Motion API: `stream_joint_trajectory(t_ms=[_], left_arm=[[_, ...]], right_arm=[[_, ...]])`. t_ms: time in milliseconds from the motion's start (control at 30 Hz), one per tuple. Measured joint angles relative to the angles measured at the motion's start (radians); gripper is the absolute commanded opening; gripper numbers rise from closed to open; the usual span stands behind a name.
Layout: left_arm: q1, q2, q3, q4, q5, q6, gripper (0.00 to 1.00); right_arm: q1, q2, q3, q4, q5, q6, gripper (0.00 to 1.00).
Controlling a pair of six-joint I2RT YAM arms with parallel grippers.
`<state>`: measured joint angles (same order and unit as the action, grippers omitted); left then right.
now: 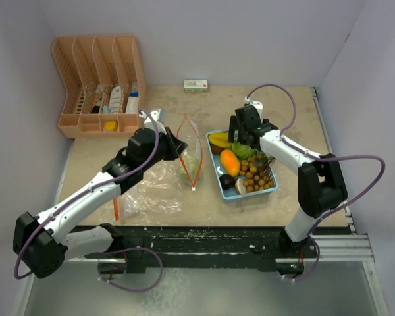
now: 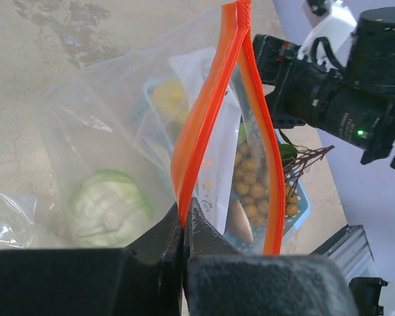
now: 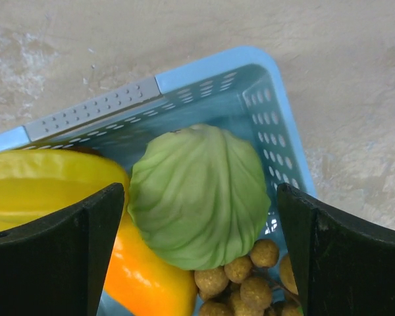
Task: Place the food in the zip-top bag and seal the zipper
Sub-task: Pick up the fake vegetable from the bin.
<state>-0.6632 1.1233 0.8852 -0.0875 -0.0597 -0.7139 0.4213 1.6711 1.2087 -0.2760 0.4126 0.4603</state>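
Observation:
My left gripper (image 1: 180,146) (image 2: 184,212) is shut on the orange zipper edge of the clear zip-top bag (image 1: 192,155) (image 2: 207,138) and holds its mouth open and upright. A pale green round food piece (image 1: 189,165) (image 2: 108,208) lies inside the bag. My right gripper (image 1: 241,136) (image 3: 199,192) is open, low over the light blue tray (image 1: 272,188) (image 3: 210,66), with its fingers on either side of a green leafy piece (image 1: 241,150) (image 3: 197,164). The tray also holds a yellow fruit (image 1: 218,139) (image 3: 46,181), an orange fruit (image 1: 230,162) (image 3: 145,280), a dark brown lump (image 1: 226,181), a beige slice (image 1: 240,187) and brown balls (image 1: 257,176) (image 3: 240,283).
A peach desk organizer (image 1: 99,79) stands at the back left. A small white box (image 1: 195,85) lies by the back wall. Crumpled clear plastic (image 1: 151,191) lies on the table under my left arm. Walls close in on both sides.

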Motion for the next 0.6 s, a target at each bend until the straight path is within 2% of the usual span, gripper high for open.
stream_joint_trajectory(t_ms=[267,367,467,533,600], left_arm=[[0.000,-0.032,0.000,-0.010,0.000,0.000,0.00],[0.000,-0.042,0.000,-0.012,0.000,0.001,0.00],[0.000,-0.045,0.000,-0.016,0.000,0.001,0.00],[0.000,-0.045,0.000,-0.022,-0.001,0.001,0.00],[0.000,-0.045,0.000,-0.028,-0.001,0.001,0.00]], right_arm=[[-0.017,0.083,-0.002,0.025,-0.043,0.021,1.00],[-0.027,0.084,-0.010,0.049,-0.054,0.030,0.95],[-0.032,0.083,-0.026,0.070,-0.063,0.038,0.74],[-0.034,0.079,-0.035,0.081,-0.064,0.043,0.51],[-0.034,0.071,-0.042,0.084,-0.064,0.047,0.33]])
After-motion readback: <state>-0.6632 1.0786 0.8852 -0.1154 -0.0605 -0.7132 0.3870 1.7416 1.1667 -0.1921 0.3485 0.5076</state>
